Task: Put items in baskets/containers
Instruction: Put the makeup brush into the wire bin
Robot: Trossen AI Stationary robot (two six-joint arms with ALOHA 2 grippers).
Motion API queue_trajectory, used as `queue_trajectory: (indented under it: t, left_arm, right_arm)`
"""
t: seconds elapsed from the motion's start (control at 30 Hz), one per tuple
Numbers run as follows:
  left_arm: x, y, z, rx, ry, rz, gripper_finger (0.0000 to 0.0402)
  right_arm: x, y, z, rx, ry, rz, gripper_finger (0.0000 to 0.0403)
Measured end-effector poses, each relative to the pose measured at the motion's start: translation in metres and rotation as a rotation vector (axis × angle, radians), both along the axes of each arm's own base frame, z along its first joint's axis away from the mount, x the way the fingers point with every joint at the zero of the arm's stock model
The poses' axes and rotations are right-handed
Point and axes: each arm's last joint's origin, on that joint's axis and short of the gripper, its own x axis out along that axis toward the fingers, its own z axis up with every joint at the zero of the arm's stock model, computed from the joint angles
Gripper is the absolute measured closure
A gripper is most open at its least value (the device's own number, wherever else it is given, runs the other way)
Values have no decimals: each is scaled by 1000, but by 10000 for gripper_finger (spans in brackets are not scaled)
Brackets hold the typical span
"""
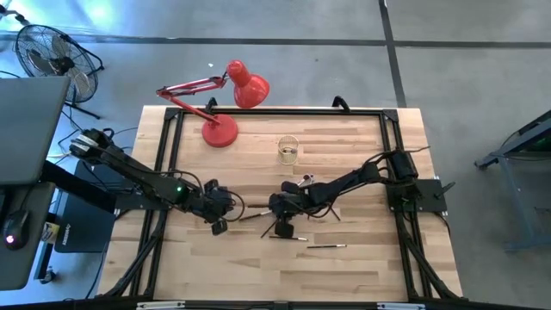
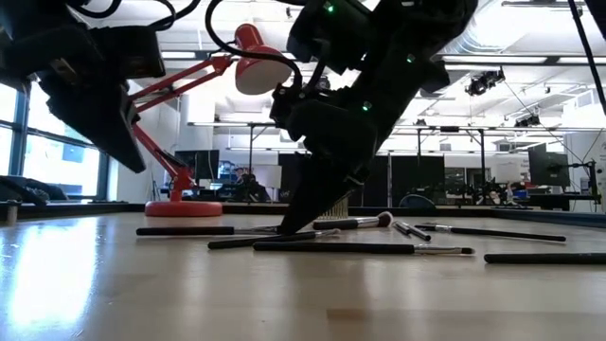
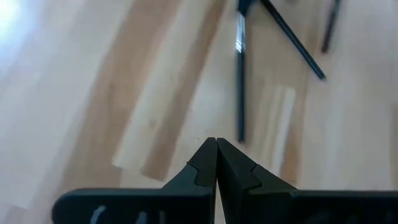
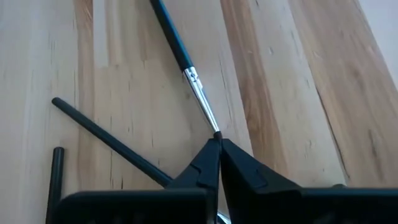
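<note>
R gripper (image 4: 217,140) down on table (image 1: 362,275) mid, jaws pressed together pinching tip of 1 brush (image 4: 186,65). L gripper (image 3: 216,144) beside it, jaws pressed together, empty. Approx 6 brushes visible in low view. 1 cup (image 1: 287,149) near 1 lamp (image 1: 225,103).

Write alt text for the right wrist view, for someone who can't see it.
The right gripper is shut at the tip of a dark-handled brush with a silver ferrule, which lies on the light wooden table. Two other dark brush handles lie beside it on the wood.
</note>
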Motion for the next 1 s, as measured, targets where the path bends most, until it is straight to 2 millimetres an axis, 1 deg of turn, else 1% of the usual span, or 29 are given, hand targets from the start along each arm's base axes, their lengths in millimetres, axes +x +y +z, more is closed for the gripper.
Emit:
queue_trajectory:
  t: [0.13, 0.23, 0.33, 0.47, 0.6, 0.7, 0.87, 1.0]
  left_arm:
    - [1, 2, 1, 48, -26, 39, 400]
    - [1, 2, 1, 67, -28, 33, 389]
    - [1, 2, 1, 77, -26, 19, 367]
    - [1, 2, 1, 99, -23, -7, 327]
    - [1, 2, 1, 98, -16, -25, 295]
    - [6, 7, -4, 56, 20, -28, 281]
    - [15, 20, -16, -55, 122, -30, 277]
    - [32, 26, -15, -149, 161, -50, 277]
  right_arm:
    - [3, 2, 1, 27, -47, -16, 400]
    - [6, 2, 3, 48, -84, -43, 401]
    - [7, 2, 8, 51, -113, -61, 402]
    - [9, 0, 19, 47, -172, -70, 402]
    - [11, 0, 22, 48, -197, -70, 402]
    - [13, 1, 25, 48, -211, -68, 402]
    - [18, 1, 33, 21, -227, -45, 403]
    - [21, -1, 38, 14, -209, -46, 403]
